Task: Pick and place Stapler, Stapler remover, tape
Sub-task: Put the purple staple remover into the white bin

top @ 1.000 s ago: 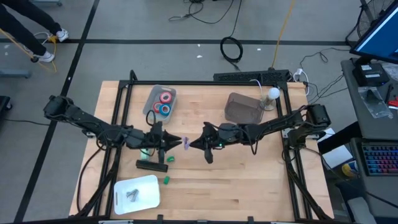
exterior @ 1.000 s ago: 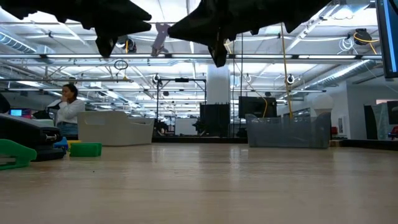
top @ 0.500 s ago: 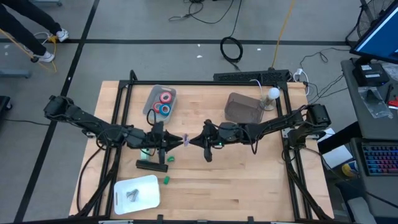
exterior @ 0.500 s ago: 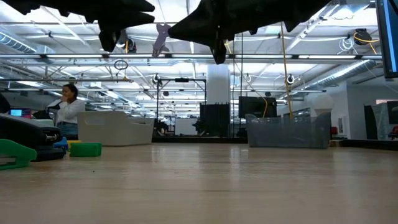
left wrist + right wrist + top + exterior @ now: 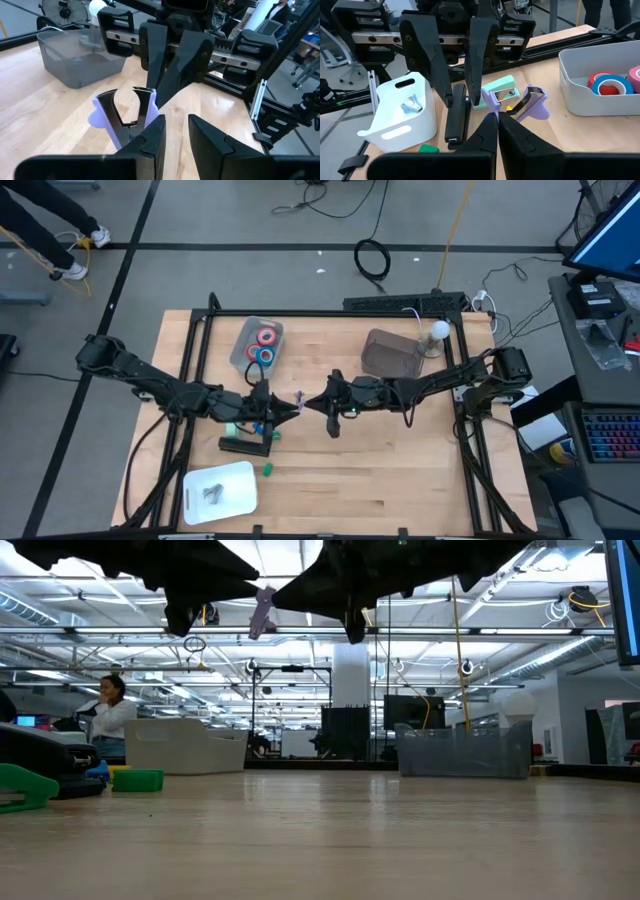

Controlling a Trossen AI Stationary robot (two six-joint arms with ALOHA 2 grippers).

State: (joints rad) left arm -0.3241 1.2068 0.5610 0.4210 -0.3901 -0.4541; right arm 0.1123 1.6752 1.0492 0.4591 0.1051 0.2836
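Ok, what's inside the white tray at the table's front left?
In the white tray lies a small silvery metal piece, maybe a staple remover; the right wrist view shows it too. Nothing else shows, but its wall hides part of the floor there.

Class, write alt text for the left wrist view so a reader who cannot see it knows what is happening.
The right gripper holds a lilac staple remover above the wooden table, with the left gripper, fingers part open, meeting it from the opposite side. A grey bin sits behind.

Bare tabletop [image 5: 400, 470] beneath the raised right arm
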